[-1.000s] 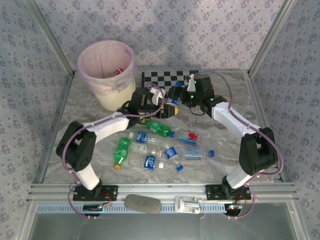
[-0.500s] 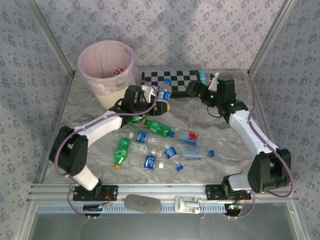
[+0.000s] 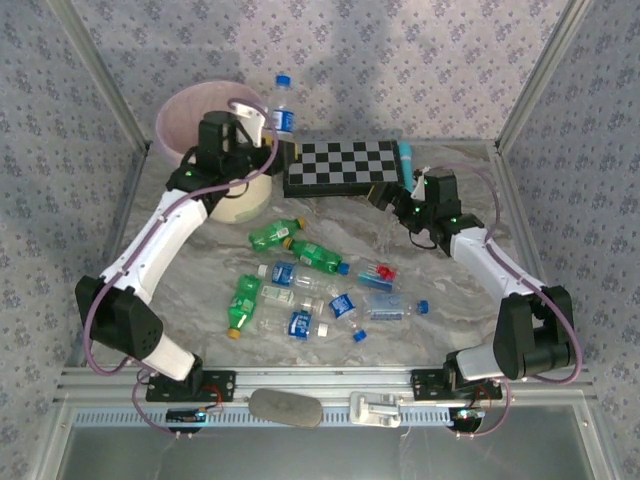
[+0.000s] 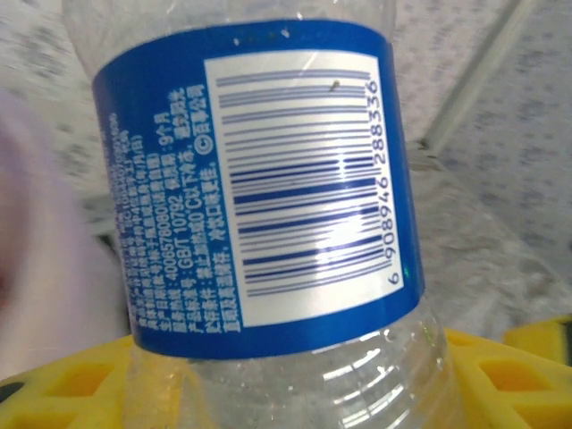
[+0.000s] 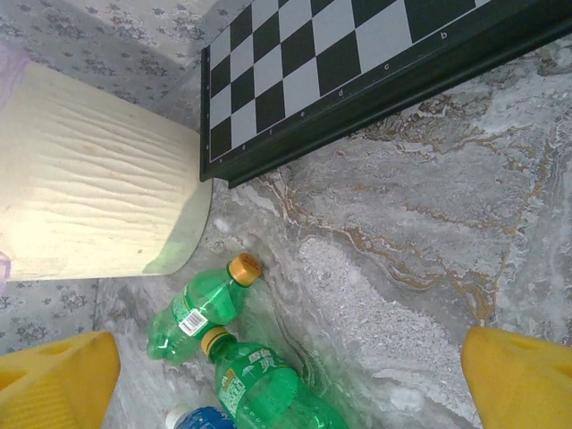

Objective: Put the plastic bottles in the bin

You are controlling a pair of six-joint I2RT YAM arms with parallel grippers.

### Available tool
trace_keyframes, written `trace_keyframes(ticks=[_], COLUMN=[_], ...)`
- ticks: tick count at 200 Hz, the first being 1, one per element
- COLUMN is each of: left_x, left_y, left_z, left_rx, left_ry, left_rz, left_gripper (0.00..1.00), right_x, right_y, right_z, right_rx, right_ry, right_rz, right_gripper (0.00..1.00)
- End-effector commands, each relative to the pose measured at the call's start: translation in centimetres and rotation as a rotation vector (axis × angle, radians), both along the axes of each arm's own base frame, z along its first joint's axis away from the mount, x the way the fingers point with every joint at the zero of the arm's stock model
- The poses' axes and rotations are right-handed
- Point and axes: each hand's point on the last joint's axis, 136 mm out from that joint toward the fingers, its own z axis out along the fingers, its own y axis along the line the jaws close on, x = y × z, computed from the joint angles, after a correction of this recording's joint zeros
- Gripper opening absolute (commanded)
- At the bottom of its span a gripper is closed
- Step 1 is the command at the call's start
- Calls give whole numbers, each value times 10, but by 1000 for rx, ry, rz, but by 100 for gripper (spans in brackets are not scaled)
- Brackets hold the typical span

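Observation:
My left gripper (image 3: 272, 138) is shut on a clear plastic bottle (image 3: 283, 108) with a blue label and blue cap, held upright in the air by the right rim of the bin (image 3: 185, 112). In the left wrist view that bottle (image 4: 268, 179) stands between the yellow fingers (image 4: 63, 384). My right gripper (image 3: 380, 195) stands open and empty over the table in front of the chessboard. Its wrist view shows two green bottles (image 5: 197, 308) (image 5: 268, 384) beside the bin's cream wall (image 5: 89, 197). Several more bottles, green (image 3: 243, 300) and clear (image 3: 300, 322), lie mid-table.
A chessboard (image 3: 345, 165) lies at the back, touching the bin's side. A teal marker (image 3: 406, 155) lies at its right end. A small red block (image 3: 385, 270) sits among the bottles. Metal frame posts stand at both sides.
My left arm has lifted the blue-label bottle up and left to the bin's rim. The right gripper has opened wide and drawn back to the right.

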Motion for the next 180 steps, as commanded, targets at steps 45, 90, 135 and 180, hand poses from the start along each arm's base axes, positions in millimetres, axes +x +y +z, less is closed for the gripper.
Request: trace_keyframes(ticks=[45, 90, 135, 180], left_x=[39, 49, 52, 58], left_y=[119, 172, 181, 177], left_z=[39, 22, -8, -28], left_rx=[234, 269, 290, 295], left_ry=[-97, -5, 93, 160], left_rz=[336, 471, 480, 454], left_gripper=[51, 52, 54, 56], right_x=[0, -2, -5, -9], right_y=[-2, -3, -5, -8], right_z=[10, 8, 10, 11], right_rx=[-48, -52, -63, -71], right_ry=[-52, -49, -53, -54], right_rz=[12, 15, 12, 1], right_gripper=[100, 100, 100, 100])
